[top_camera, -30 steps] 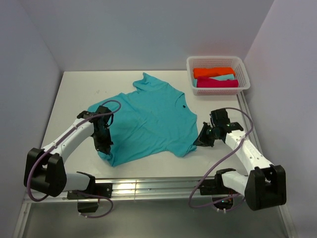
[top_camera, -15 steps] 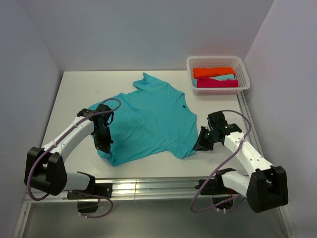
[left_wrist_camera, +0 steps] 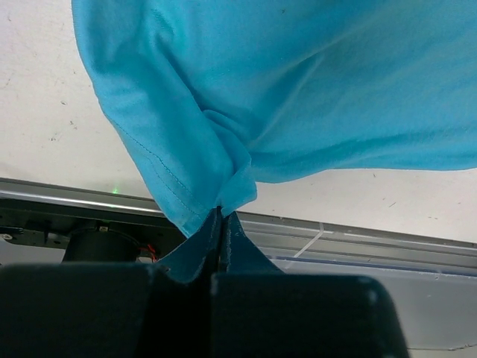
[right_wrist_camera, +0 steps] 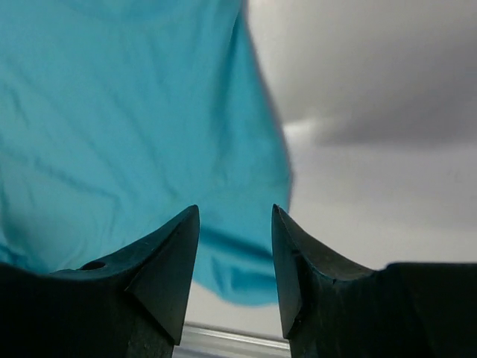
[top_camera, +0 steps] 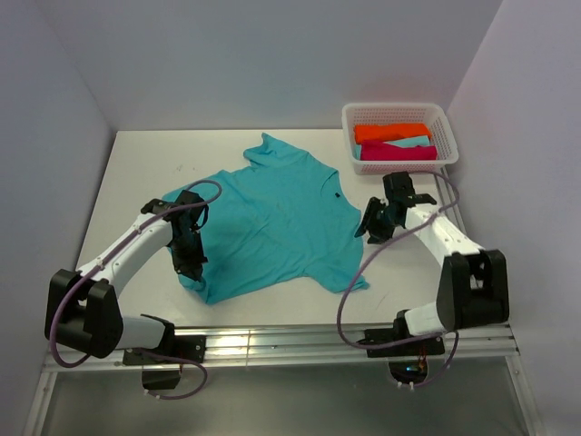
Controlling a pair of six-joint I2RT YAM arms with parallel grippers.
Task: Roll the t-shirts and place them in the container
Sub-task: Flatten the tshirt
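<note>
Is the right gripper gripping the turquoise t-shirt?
No: in the right wrist view the right gripper has its jaws apart with nothing pinched, and the turquoise t-shirt lies beyond them.

White arms [top_camera: 123, 252], black grippers [top_camera: 192, 269] [top_camera: 367, 231], looping purple cables [top_camera: 339, 318].

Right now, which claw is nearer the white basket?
Right. The right claw hangs open at the turquoise t-shirt's right edge, just in front of the basket. The left claw is shut on the shirt's near-left corner, across the whole shirt from it.
</note>
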